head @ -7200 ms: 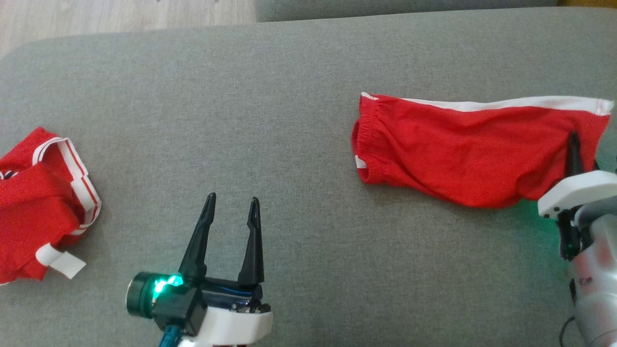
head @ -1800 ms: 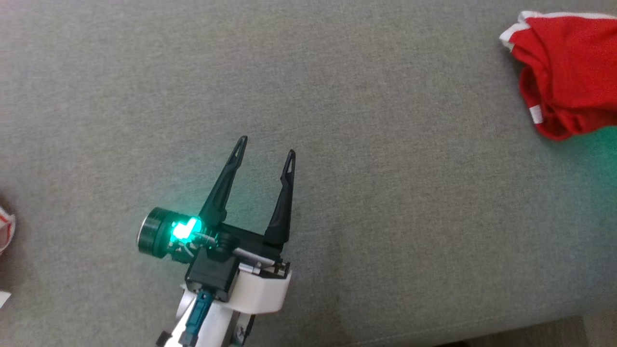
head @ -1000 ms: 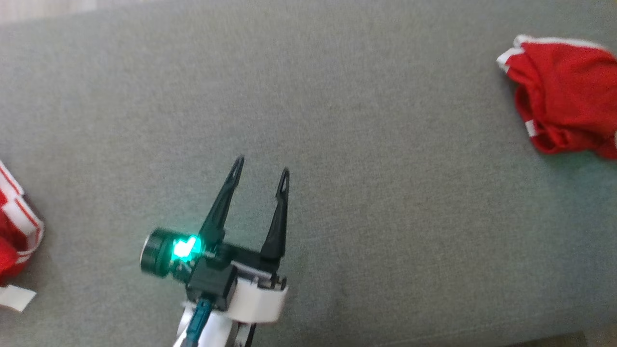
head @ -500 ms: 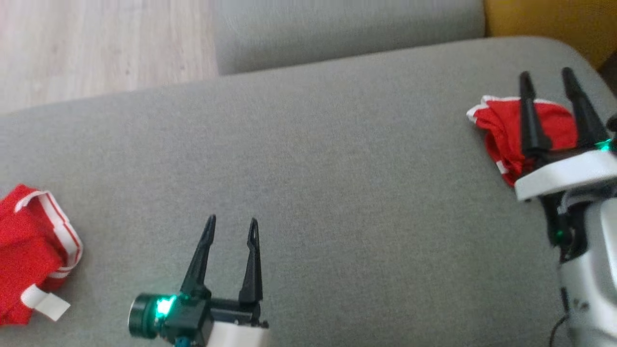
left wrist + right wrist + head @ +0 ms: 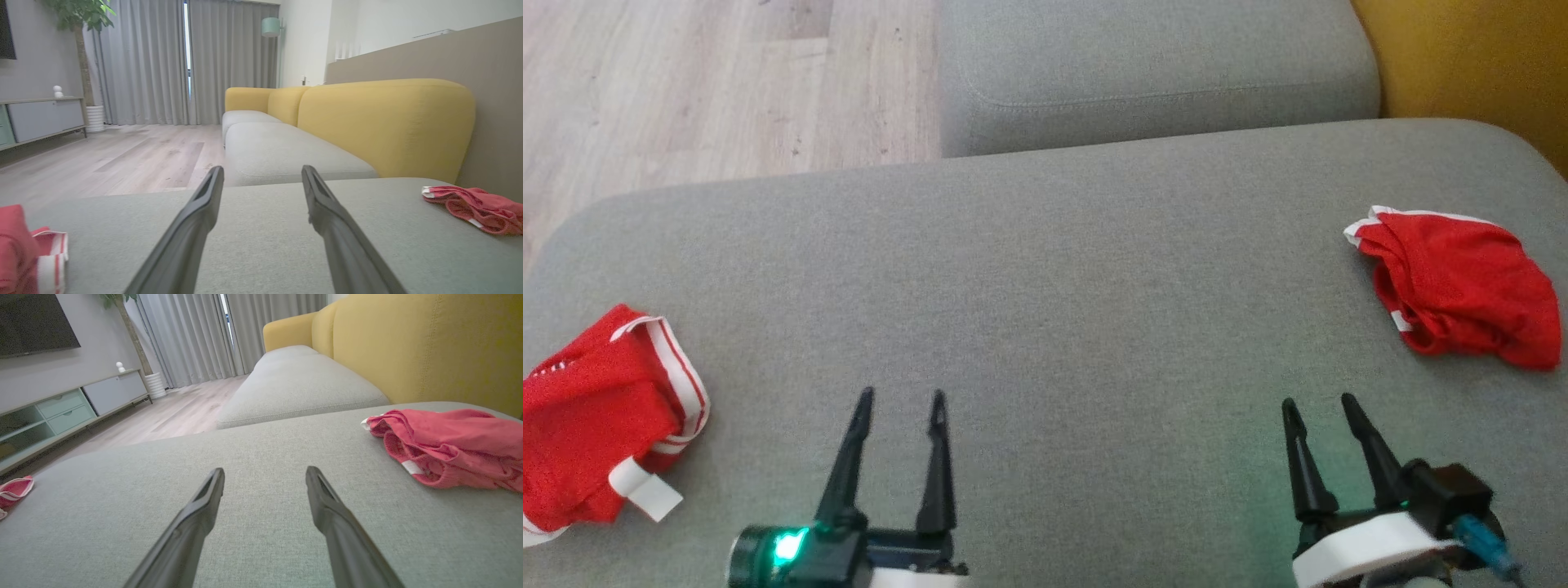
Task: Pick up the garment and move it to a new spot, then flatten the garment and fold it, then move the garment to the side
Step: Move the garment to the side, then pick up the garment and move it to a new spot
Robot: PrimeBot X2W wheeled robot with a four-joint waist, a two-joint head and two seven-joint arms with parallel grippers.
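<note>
Now: red garment [image 5: 1458,286] bunched at the right edge of the grey cushion [image 5: 1045,269], both grippers empty.
Set well aside, it looks done with; a second red garment [image 5: 596,425] sits at the left edge, likely next. Meanwhile the left gripper [image 5: 902,394] and right gripper [image 5: 1316,400] hover wide open over the near edge, holding nothing. Beyond lie wood floor [image 5: 727,90] and grey curtains [image 5: 163,61], with a yellow backrest [image 5: 384,122] alongside.

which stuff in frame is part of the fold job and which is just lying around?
Job: right red garment, loosely folded at the far right; gray cushion under it; left gripper and right gripper, both open, empty.
Lying about: left red garment with white stripes; yellow sofa back; cabinet; lamp.
</note>
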